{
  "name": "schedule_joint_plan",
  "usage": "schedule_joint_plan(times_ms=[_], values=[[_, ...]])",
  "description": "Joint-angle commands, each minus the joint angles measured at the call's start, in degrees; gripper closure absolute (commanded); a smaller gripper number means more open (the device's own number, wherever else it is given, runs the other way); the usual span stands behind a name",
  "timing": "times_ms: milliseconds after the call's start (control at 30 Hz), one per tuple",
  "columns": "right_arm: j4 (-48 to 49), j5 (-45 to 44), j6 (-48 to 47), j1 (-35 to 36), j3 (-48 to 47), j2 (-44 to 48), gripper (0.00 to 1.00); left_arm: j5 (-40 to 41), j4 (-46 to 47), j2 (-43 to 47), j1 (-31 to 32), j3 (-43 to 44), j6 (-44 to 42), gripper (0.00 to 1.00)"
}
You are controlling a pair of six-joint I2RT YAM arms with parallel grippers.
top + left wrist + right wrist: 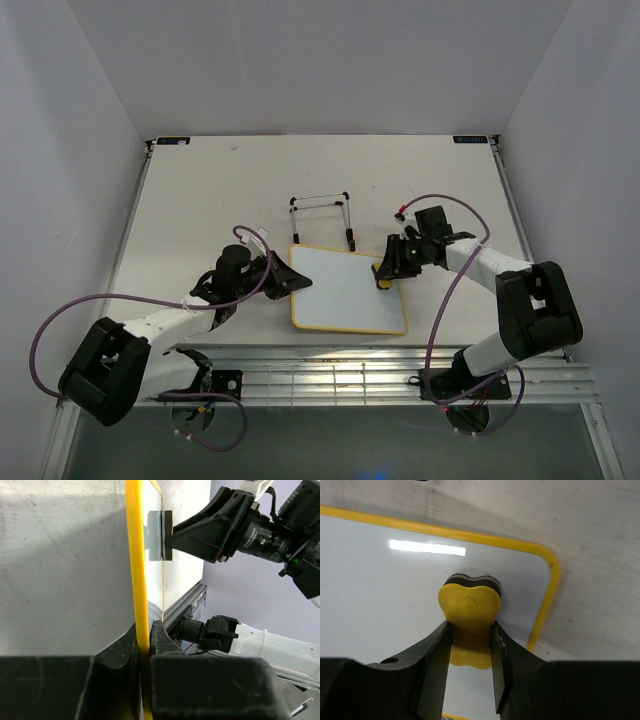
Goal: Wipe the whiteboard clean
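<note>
The whiteboard (pixel 345 292), white with a thin yellow frame, lies tilted at the table's middle, and no marks show on it. My left gripper (pixel 291 280) is shut on its left edge. In the left wrist view the yellow frame (pixel 136 570) runs straight up from between the closed left gripper (pixel 145 636). My right gripper (pixel 385 270) is shut on a small yellow eraser (pixel 383 281) near the board's right edge. In the right wrist view the eraser (pixel 469 605) rests felt-side down on the whiteboard (pixel 380 590), close to a rounded corner, with the right gripper (pixel 470 637) clamped on its sides.
A silver wire stand (pixel 320 215) stands just behind the board. An aluminium rail (pixel 380 375) runs along the table's near edge by the arm bases. White walls enclose the table on three sides.
</note>
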State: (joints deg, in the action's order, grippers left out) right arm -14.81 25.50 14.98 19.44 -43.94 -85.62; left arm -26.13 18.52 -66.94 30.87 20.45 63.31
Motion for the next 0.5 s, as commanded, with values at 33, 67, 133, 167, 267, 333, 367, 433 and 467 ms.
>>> schedule_joint_plan(times_ms=[33,67,133,167,267,333,367,433,467], values=[[-4.79,-9.32,-3.47,-1.95,3.25,-4.02,0.92,1.35,-1.56,0.84,0.59,-0.41,-6.88,1.00],[-4.97,-8.80,-3.30,-1.78,2.12,-4.11,0.92,1.26,-1.65,0.76,0.59,-0.32,-6.88,1.00],[-4.97,-6.96,-2.24,-0.82,0.45,-3.76,0.92,1.08,-1.65,0.58,0.59,-0.41,-7.06,1.00],[-4.88,-6.43,-1.89,1.63,-2.00,-3.50,0.92,0.99,-1.74,0.49,0.59,-0.41,-7.06,1.00],[-6.02,-3.54,-0.31,10.30,-9.54,-4.72,0.92,0.64,-1.65,0.05,0.68,-0.23,-7.15,1.00],[-4.71,-2.04,1.80,15.34,-13.34,-6.04,0.92,0.55,-1.74,-0.30,0.77,0.12,-7.23,1.00],[-4.27,-1.86,2.50,20.41,-15.45,-6.92,0.92,0.55,-1.74,-0.47,0.85,0.21,-7.23,1.00],[-4.87,-1.77,3.30,25.09,-22.13,-10.69,0.92,0.64,-1.74,-0.56,1.03,0.56,-7.23,1.00],[-5.40,-1.94,3.21,28.43,-24.24,-11.92,0.92,0.73,-1.82,-0.56,1.12,0.65,-7.15,1.00]])
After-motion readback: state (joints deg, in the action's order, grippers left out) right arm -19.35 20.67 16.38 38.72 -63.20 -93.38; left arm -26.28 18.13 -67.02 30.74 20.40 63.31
